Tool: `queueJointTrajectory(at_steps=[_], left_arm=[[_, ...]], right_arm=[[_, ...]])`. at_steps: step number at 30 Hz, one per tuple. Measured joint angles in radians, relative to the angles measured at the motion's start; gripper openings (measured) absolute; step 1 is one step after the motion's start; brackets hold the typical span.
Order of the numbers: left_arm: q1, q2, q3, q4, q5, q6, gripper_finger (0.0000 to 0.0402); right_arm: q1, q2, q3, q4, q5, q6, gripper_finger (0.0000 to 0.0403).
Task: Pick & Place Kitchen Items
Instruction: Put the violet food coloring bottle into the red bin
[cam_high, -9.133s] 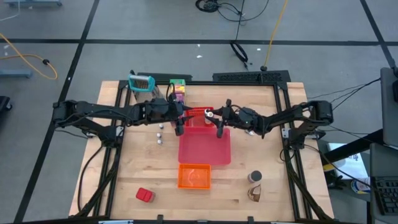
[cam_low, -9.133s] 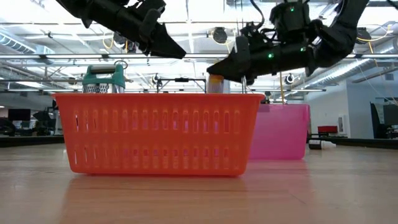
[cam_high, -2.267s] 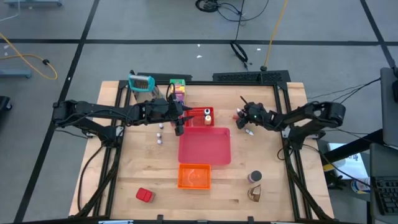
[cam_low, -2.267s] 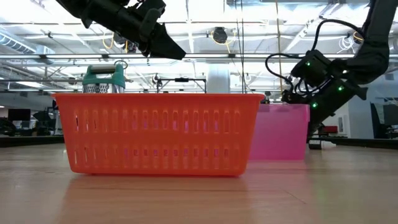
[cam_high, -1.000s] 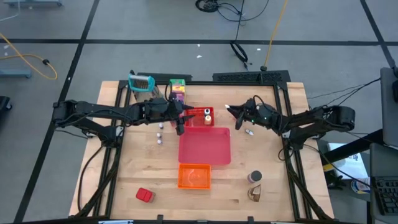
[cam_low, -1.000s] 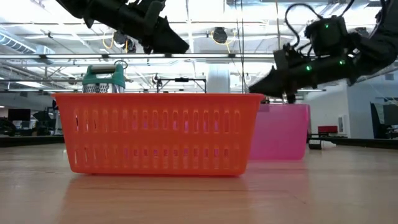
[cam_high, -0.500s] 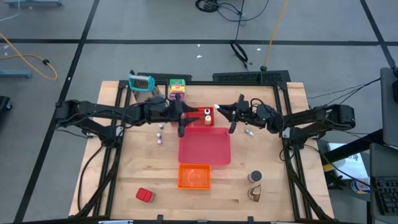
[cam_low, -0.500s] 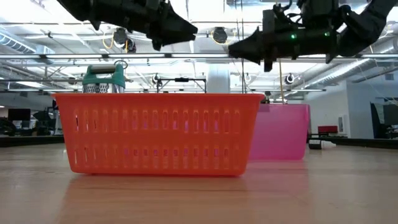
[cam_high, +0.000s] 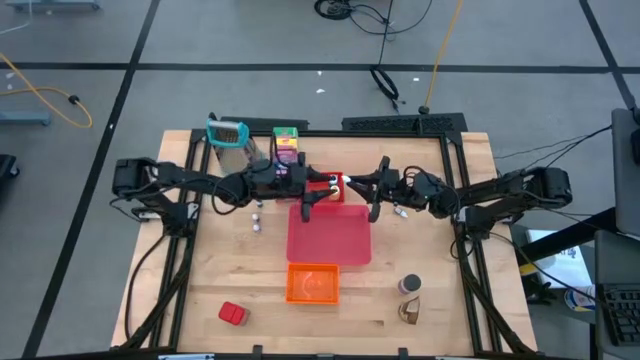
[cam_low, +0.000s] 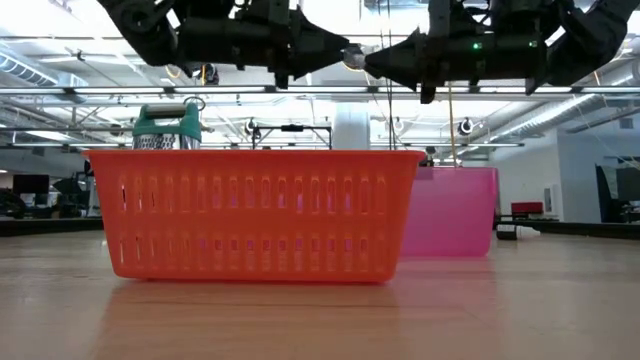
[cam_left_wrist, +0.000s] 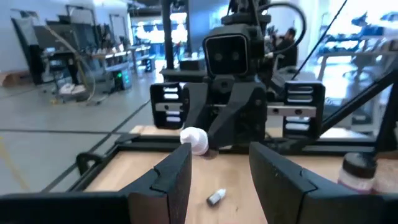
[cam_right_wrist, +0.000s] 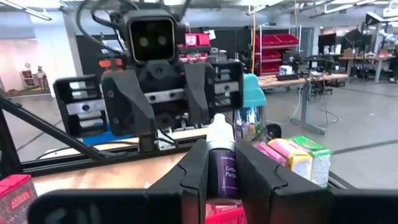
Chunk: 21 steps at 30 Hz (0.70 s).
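High over the red tray (cam_high: 330, 240), my two grippers point level at each other, tip to tip. My right gripper (cam_high: 352, 183) (cam_right_wrist: 221, 152) is shut on a small bottle (cam_right_wrist: 221, 168) with a purple label and a white cap (cam_left_wrist: 194, 140). My left gripper (cam_high: 322, 185) (cam_left_wrist: 217, 158) is open, and the cap sits just beyond its fingertips without touching them. Food boxes (cam_high: 286, 146) stand at the far edge. Little jars (cam_high: 257, 216) and a shaker (cam_high: 402, 212) lie on the table. My right gripper pinches the bottle's labelled body (cam_right_wrist: 222, 177) between its two fingers, coming level from the table's right. The white cap end (cam_right_wrist: 219, 129) sticks out past the fingertips toward my left gripper. The bottle is lifted clear, above the red tray's far end.
An orange basket (cam_high: 313, 283) stands in front of the tray, near the front edge. A metal grater with a teal handle (cam_high: 228, 134) is at the far left. A red block (cam_high: 233, 314), a dark-lidded jar (cam_high: 410, 285) and a brown piece (cam_high: 410, 312) lie near the front.
My right gripper has risen and carried the bottle toward the table's left, up to my left gripper. My left gripper has tipped from pointing slightly down to pointing level and has gone a little toward the table's right.
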<state>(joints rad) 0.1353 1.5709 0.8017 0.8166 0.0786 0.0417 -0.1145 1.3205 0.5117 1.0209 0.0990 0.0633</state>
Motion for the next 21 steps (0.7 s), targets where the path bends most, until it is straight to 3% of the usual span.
queueJointTrajectory(at_steps=[11, 21], left_arm=[[0.000, 0.091, 0.005, 0.152, 0.035, -0.023, 0.0159], [0.000, 0.094, 0.005, 0.162, 0.034, -0.011, 0.0159]], right_arm=[[0.012, 0.000, 0.000, 0.008, -0.024, 0.002, 0.0051], [0.049, 0.000, 0.000, 0.014, -0.026, 0.002, 0.0051]])
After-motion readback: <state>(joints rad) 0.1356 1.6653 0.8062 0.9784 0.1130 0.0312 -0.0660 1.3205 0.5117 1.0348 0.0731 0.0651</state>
